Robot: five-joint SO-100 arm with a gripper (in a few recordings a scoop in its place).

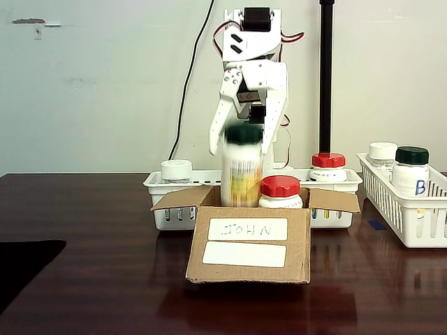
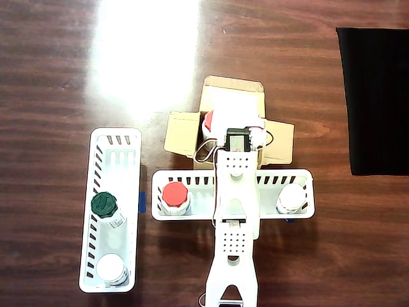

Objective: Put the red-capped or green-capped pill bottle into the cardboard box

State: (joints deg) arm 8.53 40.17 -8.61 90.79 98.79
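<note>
Currently, arm: white plastic SO-100 arm reaches down over the box from behind.
Gripper: white two-finger gripper [image 1: 246,136] opening, releasing the dark-green-capped pill bottle [image 1: 242,169], fingers either side of its cap.
Green bottle: upright, blurred, lower part inside the small brown corrugated cardboard box [image 1: 248,246], left half.
Red bottle: red-capped white pill bottle [image 1: 280,191] stands in the box's right half, just beside the green one.
Box: flaps open, front label "JOHN", in front of the white slotted plastic basket [image 1: 158,183] on the dark wooden table [image 1: 98,265].
</note>
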